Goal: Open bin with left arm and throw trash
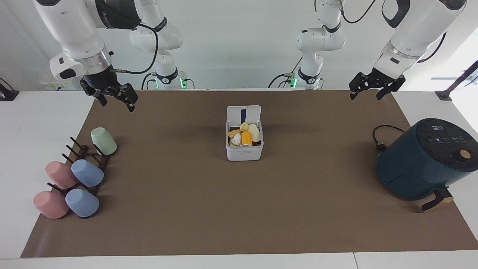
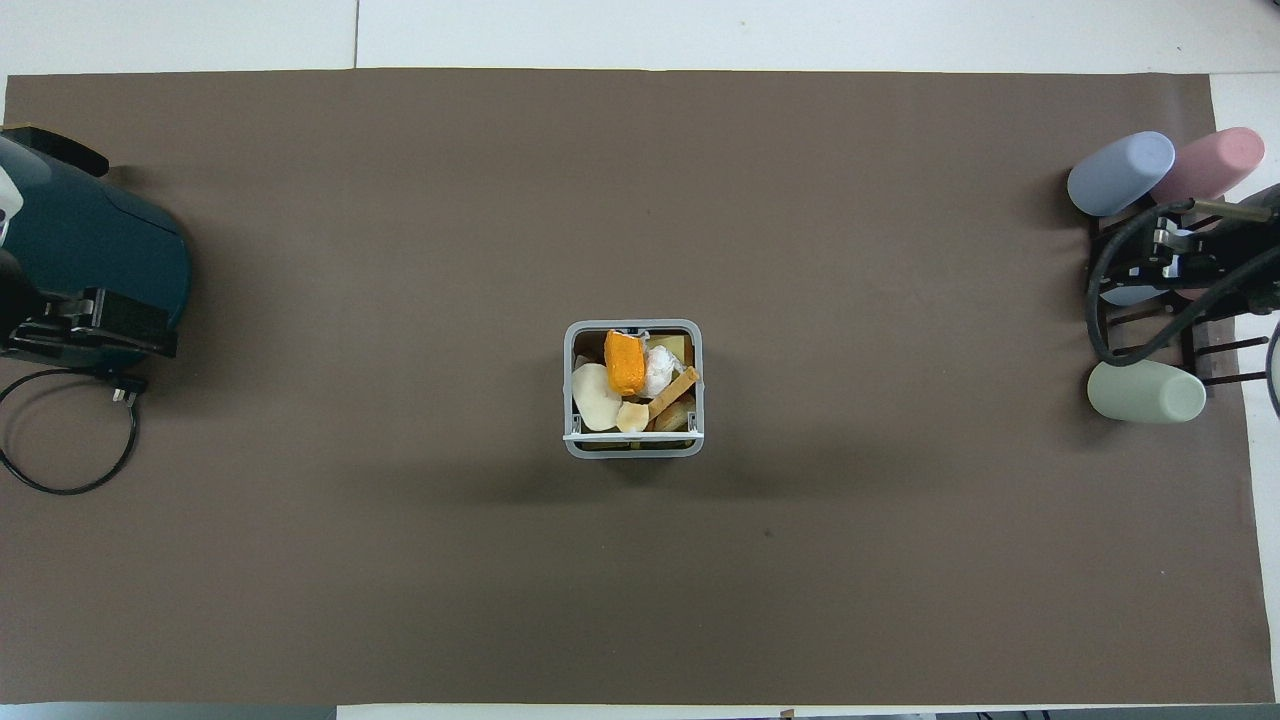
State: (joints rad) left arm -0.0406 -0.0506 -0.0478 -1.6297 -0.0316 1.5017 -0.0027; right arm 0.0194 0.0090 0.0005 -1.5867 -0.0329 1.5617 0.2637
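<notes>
The bin (image 1: 244, 148) stands mid-mat with its lid up and the trash (image 1: 244, 135) inside, while the left gripper (image 1: 370, 89) and the right gripper (image 1: 114, 98) hang open and empty.

Robotics lab: two white arms (image 1: 86, 41) bolted at a brown-matted table (image 1: 239, 209), bare white walls.

No legible text, brand, number or sign found. The bin (image 1: 244, 149), well apart from both claws, carries a small dark mark on its raised lid, too fine to read. The air fryer (image 1: 424, 160), below the left gripper (image 1: 369, 88), shows pale panel symbols, undecipherable.
</notes>
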